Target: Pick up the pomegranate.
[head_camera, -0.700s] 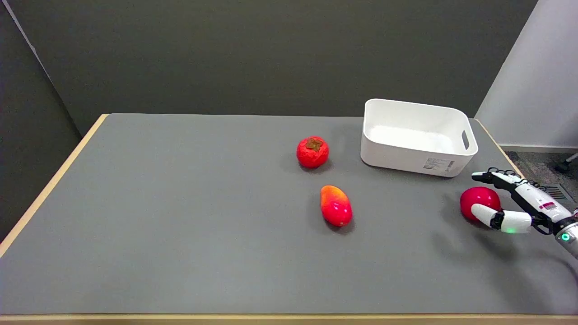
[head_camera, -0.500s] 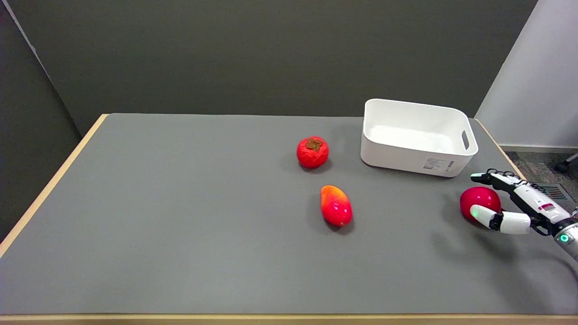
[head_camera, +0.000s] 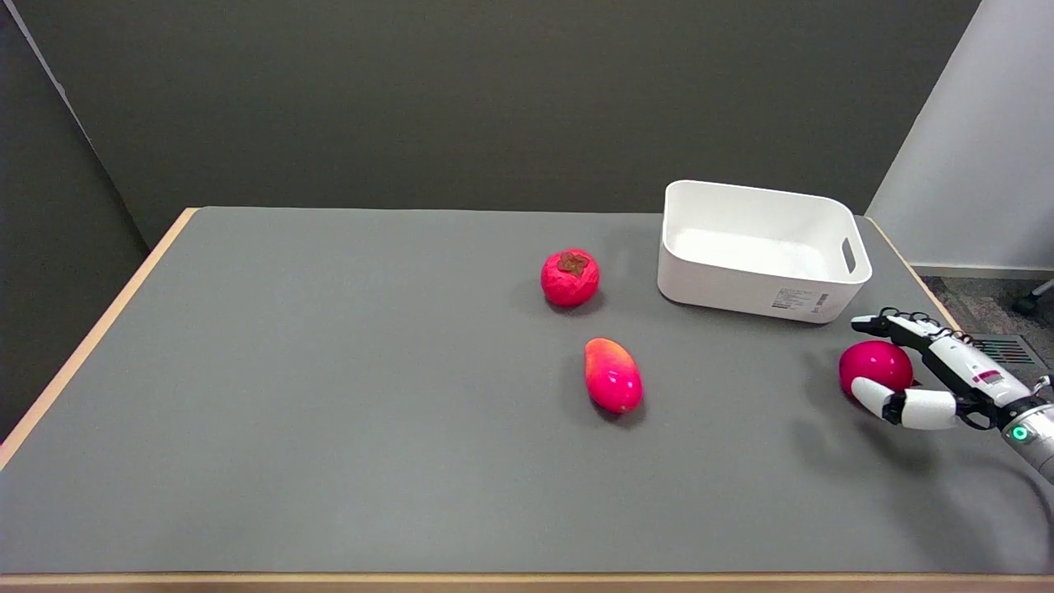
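Lying near the right edge of the tabletop [head_camera: 329, 412], in front of the white bin [head_camera: 762, 251], the pomegranate [head_camera: 873, 366] is seen as a smooth red ball resting on the grey surface. It is flanked by the robot hand [head_camera: 914, 371], which is reached in from the lower right: the thumb [head_camera: 877, 397] is set against the fruit's near side and the other fingers [head_camera: 885, 323] are arched over its far side. Whether the fruit is already squeezed or only cupped cannot be told from this view; no lift off the surface is evident. The fingers are judged to be placed on opposite sides so that a round, slippery body can be trapped rather than pushed away. Further left, 2 other fruits are left untouched: a mango [head_camera: 612, 375] near the middle and a persimmon [head_camera: 570, 277] behind it, well apart from the hand.
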Available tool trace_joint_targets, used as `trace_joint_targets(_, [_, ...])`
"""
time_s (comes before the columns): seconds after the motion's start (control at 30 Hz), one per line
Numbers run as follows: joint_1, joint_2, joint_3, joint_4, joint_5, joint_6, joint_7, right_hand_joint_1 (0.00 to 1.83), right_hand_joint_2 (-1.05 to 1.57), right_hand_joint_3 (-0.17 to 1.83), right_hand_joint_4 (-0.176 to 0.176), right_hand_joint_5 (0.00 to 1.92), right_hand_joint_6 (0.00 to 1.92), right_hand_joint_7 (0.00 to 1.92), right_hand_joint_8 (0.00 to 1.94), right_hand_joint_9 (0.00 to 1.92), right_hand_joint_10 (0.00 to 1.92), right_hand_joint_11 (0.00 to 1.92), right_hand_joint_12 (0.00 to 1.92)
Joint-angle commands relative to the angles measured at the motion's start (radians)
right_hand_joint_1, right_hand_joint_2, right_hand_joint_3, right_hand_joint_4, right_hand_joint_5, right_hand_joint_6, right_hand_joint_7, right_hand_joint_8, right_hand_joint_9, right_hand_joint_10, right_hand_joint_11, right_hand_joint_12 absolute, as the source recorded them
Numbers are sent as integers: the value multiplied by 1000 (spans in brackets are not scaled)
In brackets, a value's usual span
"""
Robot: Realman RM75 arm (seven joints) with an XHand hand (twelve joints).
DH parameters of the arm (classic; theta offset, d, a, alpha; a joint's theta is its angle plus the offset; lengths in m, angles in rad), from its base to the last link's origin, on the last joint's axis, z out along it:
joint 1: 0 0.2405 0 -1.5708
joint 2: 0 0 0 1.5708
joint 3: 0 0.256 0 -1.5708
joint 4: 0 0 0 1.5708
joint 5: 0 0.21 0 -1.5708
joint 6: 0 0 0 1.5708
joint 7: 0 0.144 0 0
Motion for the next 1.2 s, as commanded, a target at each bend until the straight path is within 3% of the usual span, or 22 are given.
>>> trace_joint_targets(0.03, [25, -4, -13, 1, -6, -4, -3, 719, 593, 990, 35, 225, 491, 242, 387, 55, 656, -1, 1104])
trace_joint_targets(0.13, [30, -4, -13, 1, -32, 0, -3, 960, 611, 995, 21, 266, 489, 277, 354, 202, 785, 312, 1524])
trace_joint_targets(0.17, [33, -4, -12, 1, -45, 0, -3, 985, 614, 1007, 21, 263, 517, 272, 379, 223, 787, 341, 1563])
trace_joint_targets(0.27, [40, -4, -12, 1, -67, 2, -3, 1084, 644, 1028, 23, 301, 553, 296, 364, 266, 850, 437, 1636])
trace_joint_targets(0.47, [58, -7, -13, -5, -74, 3, -3, 1151, 769, 1001, 33, 347, 845, 374, 420, 371, 957, 568, 1721])
trace_joint_targets(0.6, [66, -8, -13, -8, -74, 3, -3, 1144, 850, 964, 31, 438, 1133, 516, 605, 489, 1073, 599, 1730])
trace_joint_targets(0.67, [69, -8, -15, -8, -74, 3, -3, 1182, 838, 999, 27, 500, 1165, 564, 683, 557, 1069, 602, 1744])
trace_joint_targets(0.7, [71, -8, -15, -10, -74, 4, -3, 1139, 908, 865, 0, 531, 1273, 596, 733, 587, 1069, 614, 1739])
trace_joint_targets(0.77, [77, -8, -14, -13, -70, 11, -3, 981, 1167, 367, -79, 587, 1648, 686, 909, 640, 1117, 658, 1714])
trace_joint_targets(0.87, [91, -10, 1, -20, -62, 35, -3, 1136, 1185, 223, -56, 588, 1679, 757, 1300, 688, 1272, 692, 1762])
trace_joint_targets(0.93, [102, -10, 10, -21, -41, 57, -3, 1145, 1175, 227, -61, 568, 1646, 801, 1302, 741, 1313, 722, 1790])
trace_joint_targets(0.97, [104, -10, 10, -21, -30, 64, -3, 1153, 1191, 183, -74, 560, 1618, 819, 1310, 774, 1304, 733, 1810])
trace_joint_targets(1.03, [116, -2, 12, -17, 16, 96, -3, 1329, 1209, 83, -166, 529, 1523, 797, 1330, 769, 1501, 811, 1748])
trace_joint_targets(1.1, [123, 3, 18, -9, 38, 116, -3, 1180, 1225, 117, -115, 538, 1543, 820, 1384, 809, 1350, 804, 1829])
trace_joint_targets(1.2, [135, 7, 39, 13, 59, 142, -3, 1165, 1185, 192, -109, 560, 1520, 834, 1408, 830, 1382, 813, 1873])
